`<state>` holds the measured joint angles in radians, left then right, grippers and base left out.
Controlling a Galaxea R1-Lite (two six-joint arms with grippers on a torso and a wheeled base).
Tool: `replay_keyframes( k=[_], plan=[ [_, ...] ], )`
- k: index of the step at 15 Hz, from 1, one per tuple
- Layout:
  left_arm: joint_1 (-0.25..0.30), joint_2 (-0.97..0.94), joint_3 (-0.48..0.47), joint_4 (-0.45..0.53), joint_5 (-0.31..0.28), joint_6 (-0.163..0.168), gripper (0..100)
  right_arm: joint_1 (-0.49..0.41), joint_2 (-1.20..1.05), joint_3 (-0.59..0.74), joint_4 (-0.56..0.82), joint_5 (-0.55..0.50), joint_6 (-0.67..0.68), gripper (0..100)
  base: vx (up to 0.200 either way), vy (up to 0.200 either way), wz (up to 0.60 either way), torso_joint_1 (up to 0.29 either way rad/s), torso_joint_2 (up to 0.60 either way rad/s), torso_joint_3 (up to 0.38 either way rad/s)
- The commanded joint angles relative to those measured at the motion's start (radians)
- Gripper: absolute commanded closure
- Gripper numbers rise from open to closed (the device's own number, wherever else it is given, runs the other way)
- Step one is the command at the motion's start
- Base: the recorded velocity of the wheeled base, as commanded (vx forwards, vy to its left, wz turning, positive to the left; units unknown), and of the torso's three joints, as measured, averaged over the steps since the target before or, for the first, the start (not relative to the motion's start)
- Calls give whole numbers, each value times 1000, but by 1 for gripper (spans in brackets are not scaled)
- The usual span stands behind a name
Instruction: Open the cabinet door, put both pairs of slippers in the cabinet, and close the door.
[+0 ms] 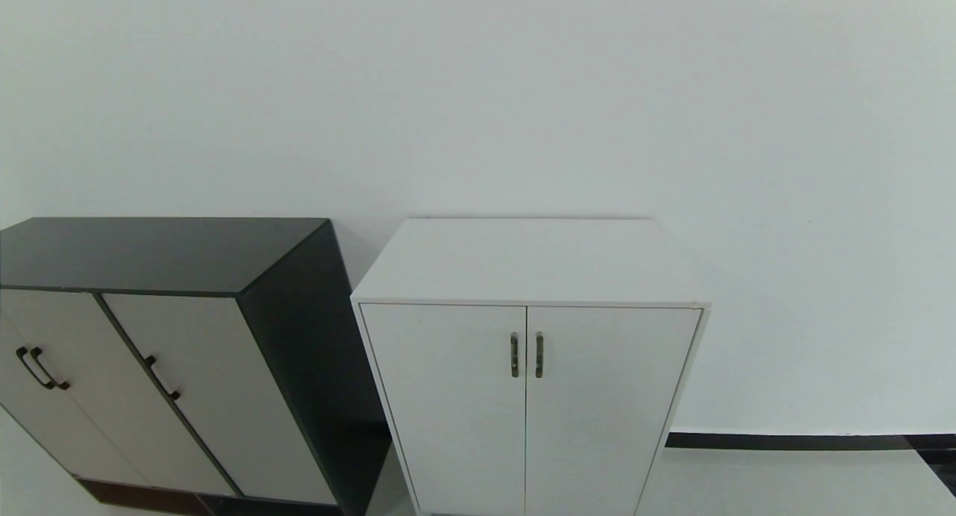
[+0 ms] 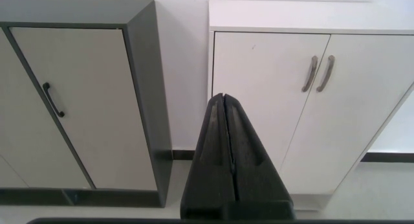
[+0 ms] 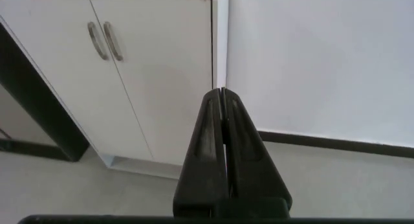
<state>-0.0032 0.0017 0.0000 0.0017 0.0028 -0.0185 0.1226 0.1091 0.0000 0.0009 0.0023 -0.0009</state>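
Plain white wall (image 1: 672, 90) backs the scene, with a black baseboard (image 1: 792, 441) running along the pale floor (image 1: 784, 486) to the right. Against that wall stands the white cabinet (image 1: 523, 262), squarely ahead in the head view, its 2 doors both shut: the left door (image 1: 448, 404) and the right door (image 1: 605, 404) meet at a centre seam, and 2 slim upright handles (image 1: 514, 355) sit just beside each other on either side of it. Just to its left stands a dark cabinet (image 1: 299, 337) with a black top and side and 3 grey doors (also shut, each with a black handle). The left gripper (image 2: 224, 101) has its black fingers (image 2: 213, 140) pressed flat together with nothing between them, pointing at the white cabinet's left door, apart from it. The right gripper (image 3: 223, 93) is likewise pinched to a thin seam, holding nothing, pointing at the cabinet's right front edge where it meets the wall.
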Motion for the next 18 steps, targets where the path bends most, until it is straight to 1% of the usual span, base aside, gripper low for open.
replay_keyframes(
  k=[1, 4, 5, 7, 9, 12, 17, 18],
  plan=[
    [0, 0, 0, 0, 0, 0, 100, 83, -8, 0, -1, 10, 4, 100, 0, 0, 0, 0, 0, 0],
    [0, 0, 0, 0, 2, -1, 100, 92, -11, 0, -1, -7, 2, 100, 0, 0, 0, 0, 0, 0],
    [0, 0, 0, 0, 2, -1, 100, 81, -11, 0, -2, -28, 15, 100, 0, 0, 0, 0, 0, 0],
    [0, 0, 0, 0, 2, 0, 100, 23, -2, 0, -2, -27, 25, 100, 0, 0, 0, 0, 0, 0],
    [0, 0, 0, -2, 2, 0, 100, 20, -9, 0, 2, -38, -19, 100, 0, 0, 0, 0, 0, 0],
    [0, 0, 0, 0, 2, 0, 100, 19, -11, 0, -1, -51, 2, 100, 0, 0, 0, 0, 0, 0],
    [0, 0, 0, 0, 2, 0, 100, -8, -9, 0, 1, -51, -1, 100, 0, 0, 0, 0, 0, 0],
    [0, 0, 0, 0, 2, 0, 100, -37, -11, 0, 1, -51, -4, 100, 0, 0, 0, 0, 0, 0]
  ],
)
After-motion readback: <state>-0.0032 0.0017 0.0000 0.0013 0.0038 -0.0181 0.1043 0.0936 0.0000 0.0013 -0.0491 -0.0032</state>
